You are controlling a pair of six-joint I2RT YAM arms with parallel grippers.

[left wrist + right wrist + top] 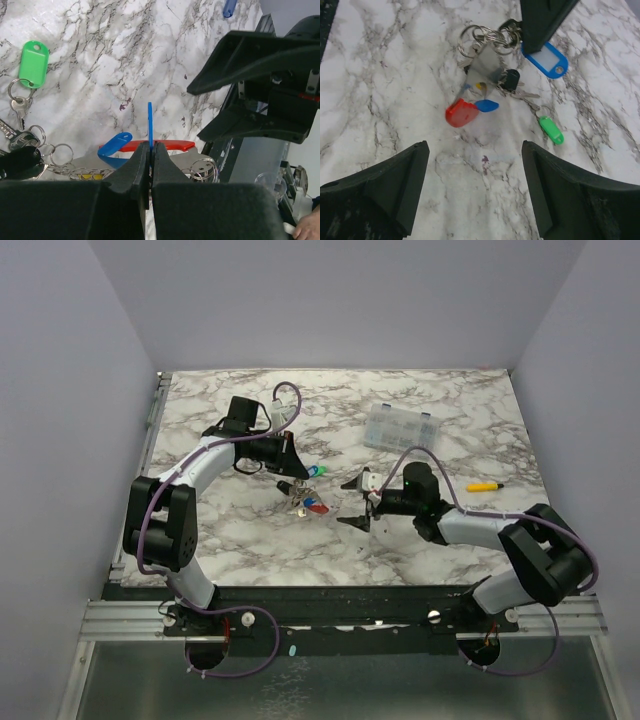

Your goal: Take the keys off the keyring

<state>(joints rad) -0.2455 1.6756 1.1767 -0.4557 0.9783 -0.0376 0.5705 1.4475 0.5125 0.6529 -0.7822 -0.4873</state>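
The keys [303,502] hang bunched from my left gripper, between my two grippers, with red [461,112], small blue [486,105] and green [551,129] tags. The bunch's wire keyring loops [487,36] lie at its far end in the right wrist view and also show in the left wrist view [202,167]. My left gripper [151,147] is shut on a blue tag [149,122], seen edge-on; that tag [547,60] has a white label. My left gripper [293,470] is over the bunch's far side. My right gripper [474,150] is open and empty, just right of the bunch [352,503].
A clear compartment box [400,427] stands at the back right. A small yellow item [485,485] lies at the right. A green tag [33,57] with its own ring and key lies just beyond the left gripper's fingertips. The right gripper's open fingers [260,85] stand close to the left one.
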